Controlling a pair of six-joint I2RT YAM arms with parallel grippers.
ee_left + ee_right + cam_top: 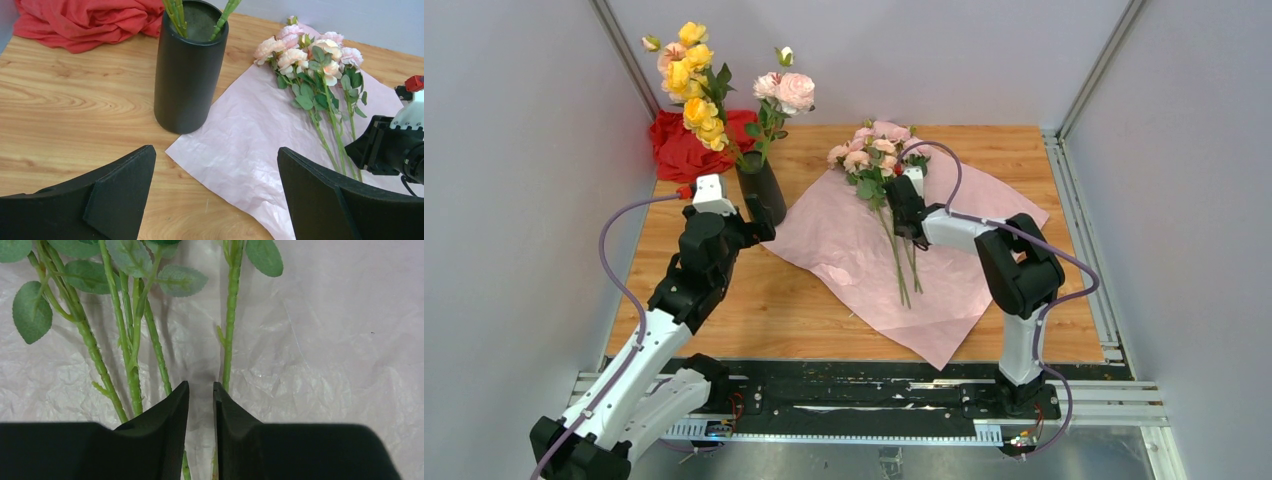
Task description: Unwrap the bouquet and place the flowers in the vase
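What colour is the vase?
The vase is matte black; it shows best in the left wrist view.

one vase [187, 75], one cloth [85, 20] — one paper sheet [240, 145]

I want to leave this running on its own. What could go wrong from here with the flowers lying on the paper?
1. The right claw sits low and nearly closed over the flowers, whose stems lie spread apart on the pink paper. It may catch only one stem, or pinch the paper too.
2. The vase already holds taller stems and stands close to the open left claw. A bump could tip it.
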